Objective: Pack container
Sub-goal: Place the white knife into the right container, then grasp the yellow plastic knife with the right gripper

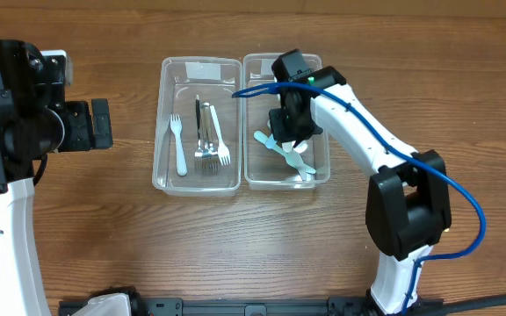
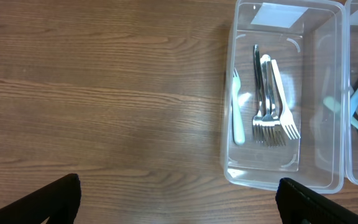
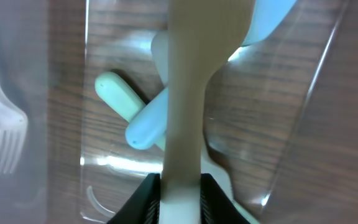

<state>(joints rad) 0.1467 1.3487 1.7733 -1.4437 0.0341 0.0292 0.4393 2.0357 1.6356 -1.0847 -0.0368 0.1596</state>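
Two clear plastic containers stand side by side. The left container [image 1: 167, 167] [image 2: 229, 168] holds several forks [image 1: 207, 145] [image 2: 272, 121], one of them a white plastic fork [image 1: 178, 145] [image 2: 237, 115]. The right container [image 1: 251, 171] [image 3: 316, 87] holds pale blue and white plastic utensils [image 1: 301, 167] [image 3: 145, 124]. My right gripper [image 1: 290, 132] [image 3: 180, 196] is inside the right container, shut on the handle of a cream plastic utensil [image 3: 188, 93]. My left gripper [image 2: 179, 199] is open and empty, over bare table left of the containers.
The wooden table [image 1: 95, 228] surrounds the containers. The right arm [image 1: 367, 132] reaches over the right container from the front right. The left arm's body [image 1: 16, 114] sits at the far left.
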